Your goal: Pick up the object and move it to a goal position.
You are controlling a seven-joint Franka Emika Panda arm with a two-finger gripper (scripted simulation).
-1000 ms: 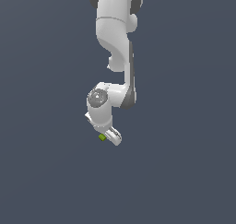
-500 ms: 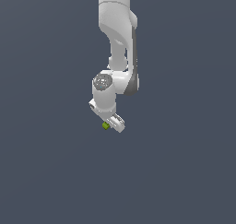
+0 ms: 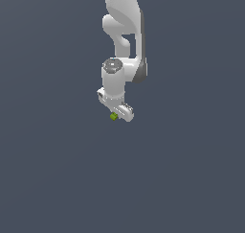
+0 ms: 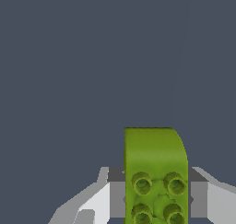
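Gripper (image 3: 116, 113): jaws clamped on either side of the lime-green block (image 4: 156, 174) | Block: held at the fingertips, near mid-worktop | Purpose: seemingly gripped for carrying to goal; goal marker unseen

One arm (image 3: 123, 30) — one lime-green block (image 4: 155, 172) — two fingers (image 4: 94, 204).

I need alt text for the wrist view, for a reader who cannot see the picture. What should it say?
A lime-green studded block sits between the two grey-white fingers of the gripper, which appear closed on its sides. Four round studs show on the block's face. Behind it is only a plain dark grey-blue background.
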